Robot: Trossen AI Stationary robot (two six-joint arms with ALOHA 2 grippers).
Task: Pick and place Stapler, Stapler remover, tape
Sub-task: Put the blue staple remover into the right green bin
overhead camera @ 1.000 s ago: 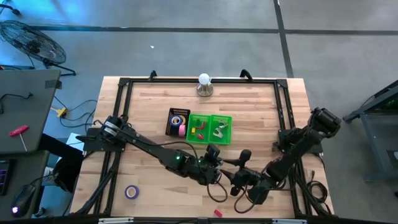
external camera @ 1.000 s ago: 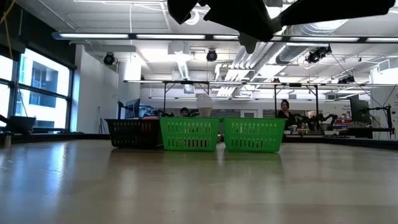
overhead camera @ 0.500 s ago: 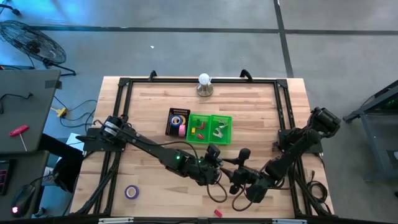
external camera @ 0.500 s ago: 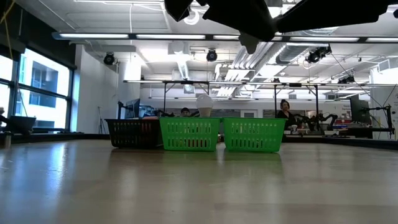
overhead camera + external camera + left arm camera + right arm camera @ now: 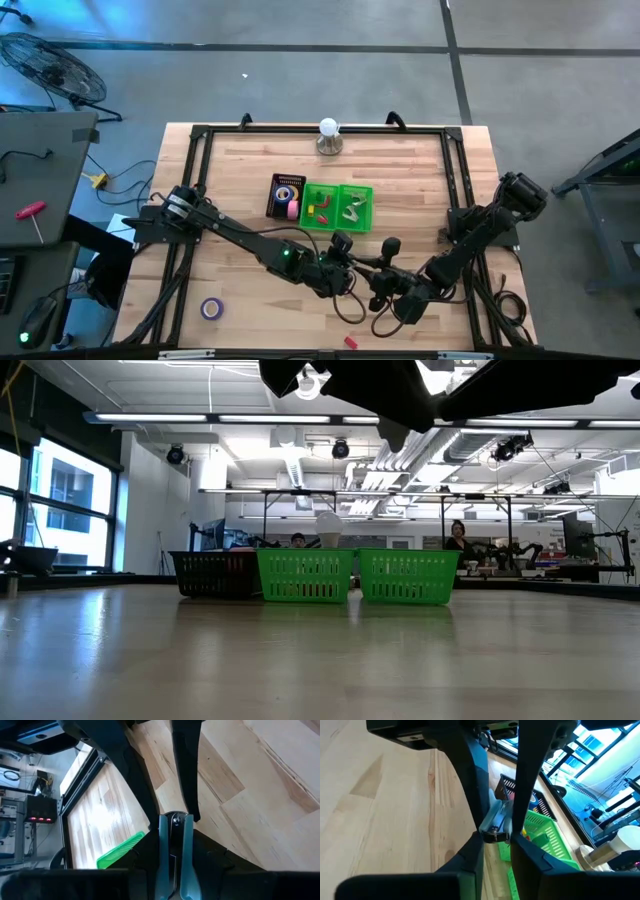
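A silver stapler (image 5: pixel 499 820) with a black end is held above the table's near middle, between my two grippers. My left gripper (image 5: pixel 347 266) comes from the left and my right gripper (image 5: pixel 383 272) from the right; each is shut on the stapler. It also shows in the left wrist view (image 5: pixel 173 855). A purple tape roll (image 5: pixel 210 308) lies flat on the table near the front left. Blue and pink tape rolls lie in a black basket (image 5: pixel 274 197). My left gripper pinches the stapler's end (image 5: pixel 174 821) between its two fingers (image 5: pixel 186 795), which lie on its two long sides. The stapler is lifted clear of the table. My right gripper pinches the stapler at its black end (image 5: pixel 496 836) between its two fingers (image 5: pixel 472 810), one on each long side. The stapler runs on past the fingers, clear of the table.
Two green baskets (image 5: pixel 322 224) (image 5: pixel 368 207) holding small items stand beside the black one at the table's middle. A white bulb-shaped object (image 5: pixel 329 135) stands at the far edge. A small red thing (image 5: pixel 350 342) lies at the near edge. People show in the room beyond.
My right gripper has moved a little toward the table's far edge and toward my left gripper. The stapler stays clear of the table between the two grippers.
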